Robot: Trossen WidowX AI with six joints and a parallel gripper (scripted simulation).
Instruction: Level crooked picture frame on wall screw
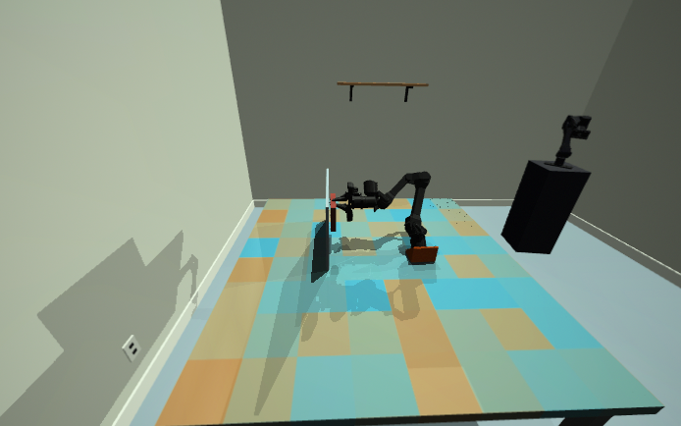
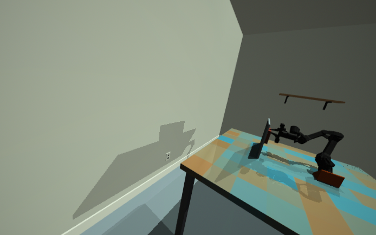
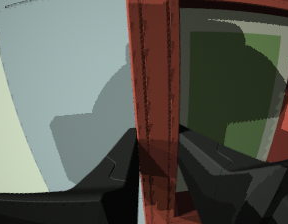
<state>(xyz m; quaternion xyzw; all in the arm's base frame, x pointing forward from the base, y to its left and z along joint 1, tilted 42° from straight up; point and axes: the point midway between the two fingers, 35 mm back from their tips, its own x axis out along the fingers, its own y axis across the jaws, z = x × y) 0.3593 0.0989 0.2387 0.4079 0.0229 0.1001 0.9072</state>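
The red picture frame [image 1: 333, 221] [image 2: 267, 138] [image 3: 157, 75] is against the upright wall panel [image 1: 320, 259] [image 2: 254, 151] [image 3: 55, 50]. The top and exterior views show it almost edge-on, so its tilt cannot be told there. In the wrist view one red side bar runs nearly upright, leaning slightly, with the green picture to its right under a dark shadow. My gripper [image 1: 335, 203] [image 2: 270, 132] [image 3: 153, 132] is shut on this bar, one black finger on each side of it. The screw and the notched strip are hidden.
The panel stands on the patchwork-coloured table [image 1: 375, 386] [image 2: 271, 194]. My arm's orange base [image 1: 422, 254] [image 2: 330, 178] is on the table too. A shelf [image 1: 380, 83] [image 2: 309, 98] is on the far wall. Another small arm [image 1: 564, 142] stands on a black pedestal [image 1: 545, 206] at the right.
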